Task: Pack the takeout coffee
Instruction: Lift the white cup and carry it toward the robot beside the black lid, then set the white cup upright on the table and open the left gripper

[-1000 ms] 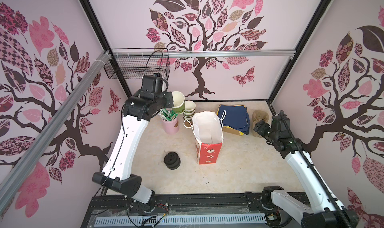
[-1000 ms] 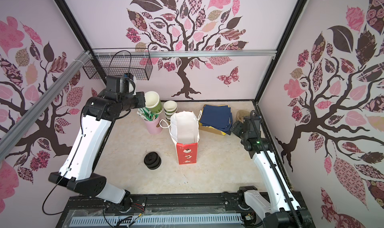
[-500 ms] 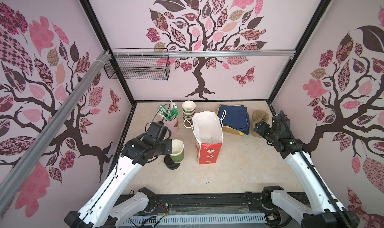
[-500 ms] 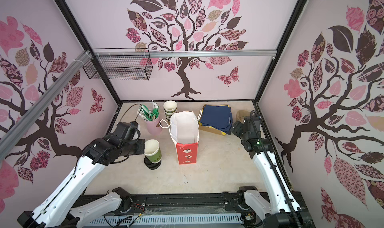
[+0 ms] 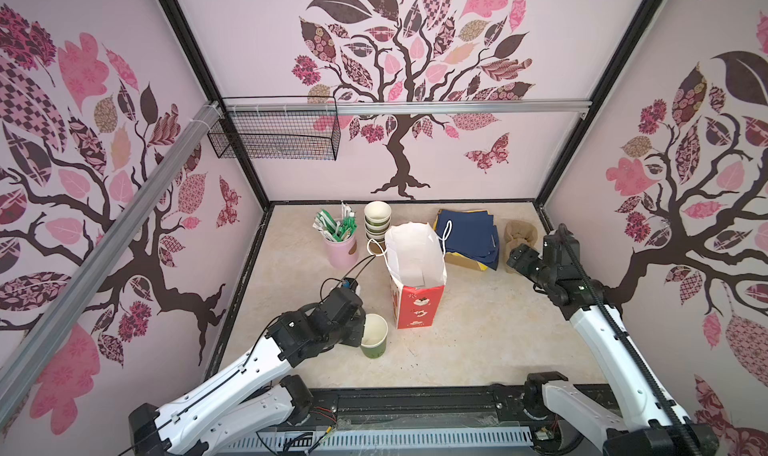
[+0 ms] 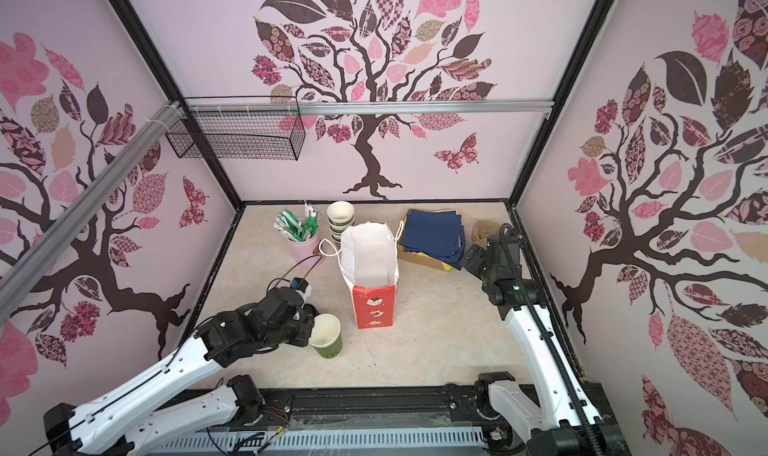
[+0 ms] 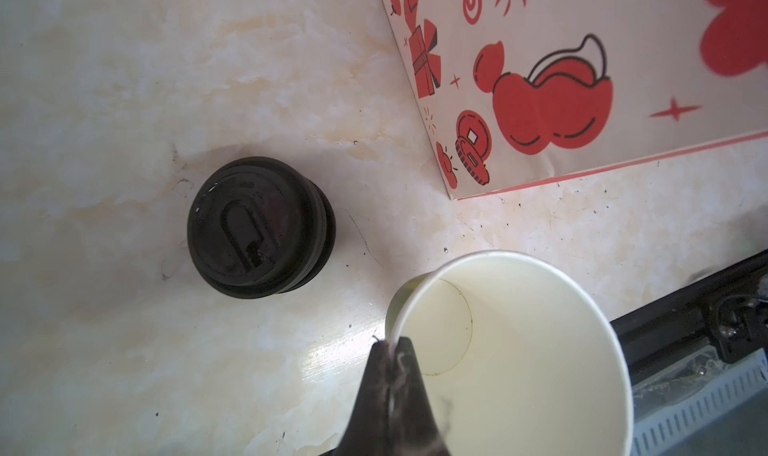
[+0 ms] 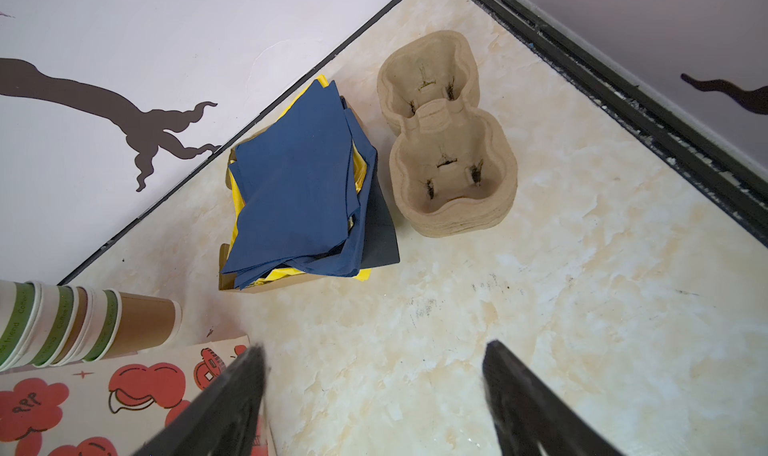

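A green paper cup (image 5: pixel 374 336) (image 6: pixel 326 336), white inside and open at the top, sits low at the front left of the red-and-white paper bag (image 5: pixel 415 267) (image 6: pixel 370 267). My left gripper (image 7: pixel 392 342) (image 5: pixel 360 329) is shut on its rim, one finger inside the cup (image 7: pixel 519 350) and one outside. I cannot tell whether the cup touches the table. The black lid stack (image 7: pixel 257 225) stands beside it, hidden under my arm in both top views. My right gripper (image 8: pixel 374 348) (image 5: pixel 515 260) hangs open and empty at the right of the bag.
At the back stand a pink cup of straws (image 5: pixel 341 246), a stack of paper cups (image 5: pixel 377 221) (image 8: pixel 62 321), blue napkins (image 5: pixel 469 238) (image 8: pixel 299 184) and pulp cup carriers (image 5: pixel 519 235) (image 8: pixel 449 142). A wire basket (image 5: pixel 274 134) hangs on the back left rail.
My left arm has swung from high at the back, over the straw cup, down to the front left of the bag, carrying the cup. The right arm has stayed put.
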